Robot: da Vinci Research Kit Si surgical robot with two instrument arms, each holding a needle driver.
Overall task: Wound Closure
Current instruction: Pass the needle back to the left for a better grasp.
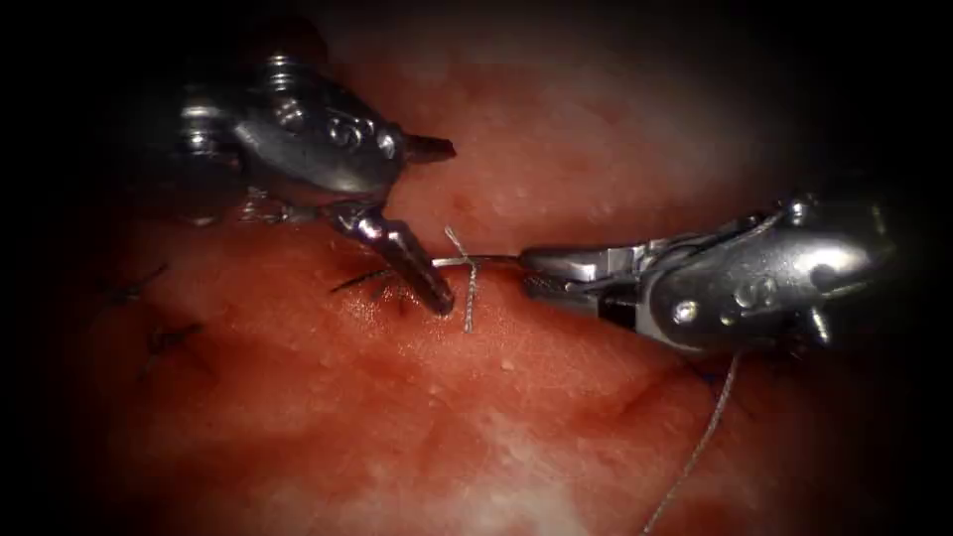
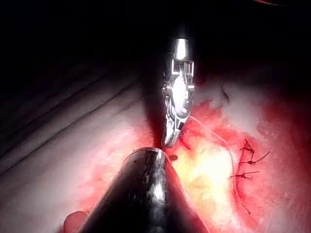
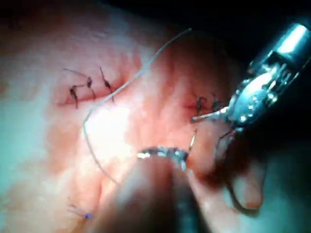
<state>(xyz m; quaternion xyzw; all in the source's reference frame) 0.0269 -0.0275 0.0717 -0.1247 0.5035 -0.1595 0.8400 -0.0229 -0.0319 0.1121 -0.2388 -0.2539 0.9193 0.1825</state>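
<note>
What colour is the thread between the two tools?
Pale grey-white thread, best in the endoscope view; earlier stitches look dark.

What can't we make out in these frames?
- Needle: I cannot see all of it. A strand of the thread is cut off by the bottom edge of the endoscope view.
- Right hand, shut on the needle: in the endoscope view the exact grip point is hidden inside the jaws.
- Left hand, open and holding nothing: in the endoscope view its lower jaw covers part of the needle.
- Earlier stitches, endoscope view: too small to read the knots.
</note>
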